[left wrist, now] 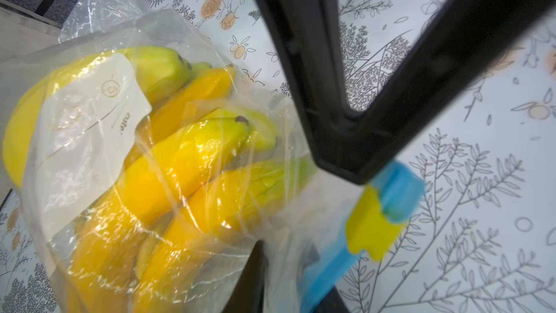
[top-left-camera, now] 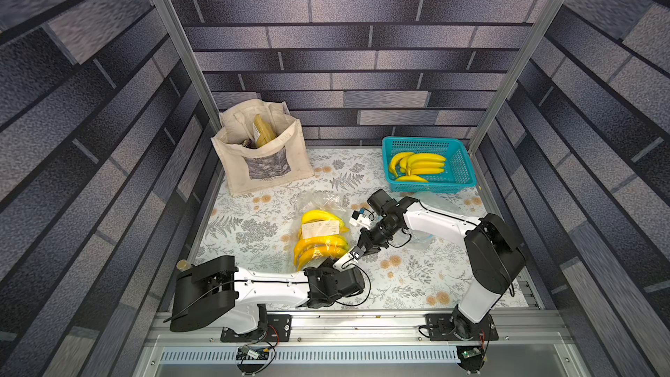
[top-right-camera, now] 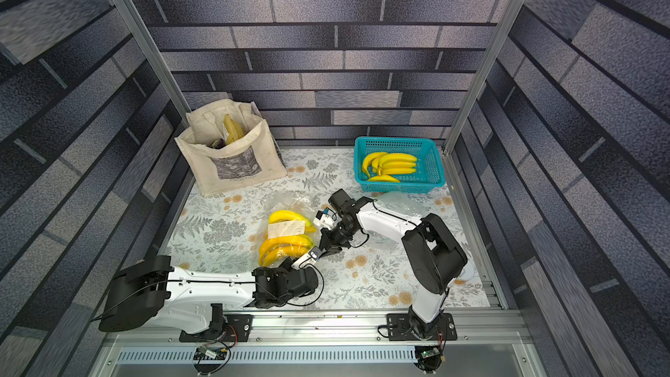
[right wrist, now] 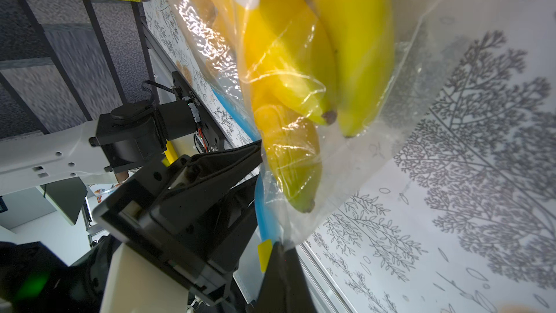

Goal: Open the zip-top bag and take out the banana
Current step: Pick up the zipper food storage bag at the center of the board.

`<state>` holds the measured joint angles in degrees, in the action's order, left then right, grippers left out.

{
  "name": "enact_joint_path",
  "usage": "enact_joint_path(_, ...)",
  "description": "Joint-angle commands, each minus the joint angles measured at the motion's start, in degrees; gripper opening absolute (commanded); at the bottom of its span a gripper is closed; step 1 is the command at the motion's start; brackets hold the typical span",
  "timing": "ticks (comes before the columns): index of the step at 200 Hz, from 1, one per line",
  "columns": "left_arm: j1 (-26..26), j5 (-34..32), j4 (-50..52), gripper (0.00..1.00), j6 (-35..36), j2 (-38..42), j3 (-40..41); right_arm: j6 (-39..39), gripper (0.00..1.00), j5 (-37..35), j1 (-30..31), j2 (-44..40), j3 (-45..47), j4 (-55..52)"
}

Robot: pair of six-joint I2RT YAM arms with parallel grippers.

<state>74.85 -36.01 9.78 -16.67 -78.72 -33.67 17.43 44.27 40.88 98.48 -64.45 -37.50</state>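
Floral-print tabletop [top-left-camera: 417, 284], enclosed by brick-pattern panels. Carries a clear zip-top bag [top-left-camera: 326, 199] near the middle, lying flat with a white label [top-left-camera: 321, 229] facing up. Holds the bananas [top-left-camera: 319, 248], a yellow bunch, fully inside the film, tips pointing toward the zip end in the left wrist view. Ends, on the side nearest the arm bases, in a blue zip strip [left wrist: 400, 189] fitted with a yellow slider [left wrist: 370, 230].

Pinches the bag corner just beside the slider with the right gripper [left wrist: 347, 161], jaws pressed together. Grips the film along the same strip with the left gripper [right wrist: 258, 165], fingers [right wrist: 228, 161] drawn nearly together on the plastic. Gives no clear reading on whether the zip is sealed.

Shows a teal basket [top-left-camera: 435, 186] at the far right corner, containing a second bunch [top-left-camera: 417, 166] of bananas. Shows a canvas tote [top-left-camera: 264, 165] standing upright at the far left, with packaged goods [top-left-camera: 263, 132] visible in its mouth. Shows crumpled clear plastic [top-left-camera: 431, 199] near the basket, partly behind the right arm [top-left-camera: 435, 219].
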Motion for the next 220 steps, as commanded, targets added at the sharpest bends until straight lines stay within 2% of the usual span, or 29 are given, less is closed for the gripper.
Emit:
enact_joint_path(1, -0.71, 0.50, 1.50, 0.15, 0.07, 2.43, -1.21, 1.76, 0.05, 1.48, 0.25, -3.25, -0.50, 0.89)
enact_joint_path(11, -0.89, 0.68, 1.82, 0.14, 0.10, 3.37, -1.31, 1.72, 0.09, 0.35, 0.27, -4.40, -0.41, 0.70)
enact_joint_path(20, -1.17, 1.25, 2.02, 0.12, 0.30, 4.63, -1.12, 1.68, 0.26, -1.33, 0.25, -5.67, -0.29, 0.57)
enact_joint_path(38, -2.78, 4.59, 2.24, 0.10, 1.12, 8.26, -0.62, 0.99, 0.45, -5.62, 0.24, -8.81, -0.07, 1.39)
enact_joint_path(52, -4.47, 8.08, 3.00, 0.09, 2.00, 12.00, -0.18, -0.81, 0.50, -9.63, 0.25, -12.11, 0.34, 2.95)
enact_joint_path(66, -6.64, 11.37, 4.50, 0.10, 2.82, 16.29, 0.16, -2.07, 0.63, -13.56, 0.25, -15.89, 1.30, 5.97)
enact_joint_path(85, -9.44, 15.69, 6.56, 0.11, 3.99, 22.16, 0.52, -6.35, 0.68, -19.51, 0.25, -21.78, 2.83, 10.48)
enact_joint_path(115, -14.84, 22.08, 8.44, 0.14, 4.76, 29.56, 1.69, -15.42, 0.79, -24.56, 0.25, -31.20, 15.39, 26.29)
enact_joint_path(135, -17.05, 24.97, 9.16, 0.14, 4.89, 31.40, 2.11, -19.79, 0.80, -22.88, 0.24, -32.13, 20.76, 34.74)
enact_joint_path(157, -18.74, 27.01, 9.25, 0.14, 4.98, 31.05, 1.67, -21.54, 0.70, -17.07, 0.27, -27.16, 20.72, 38.54)
enact_joint_path(184, -18.73, 30.00, 10.42, 0.17, 4.84, 28.97, 0.40, -25.88, 0.56, -18.97, 0.34, -22.67, 17.09, 30.09)
enact_joint_path(200, -16.20, 28.27, 12.32, 0.24, 4.81, 26.98, 0.10, -27.04, 0.65, -21.22, 0.34, -23.92, 17.33, 25.85)
enact_joint_path(206, -14.70, 26.70, 13.12, 0.29, 4.64, 26.05, -0.11, -26.11, 0.66, -22.64, 0.29, -24.60, 17.34, 23.58)
enact_joint_path(220, -11.12, 22.43, 14.67, 0.33, 3.95, 23.99, -0.71, -22.08, 0.66, -22.59, 0.33, -25.04, 16.81, 16.73)
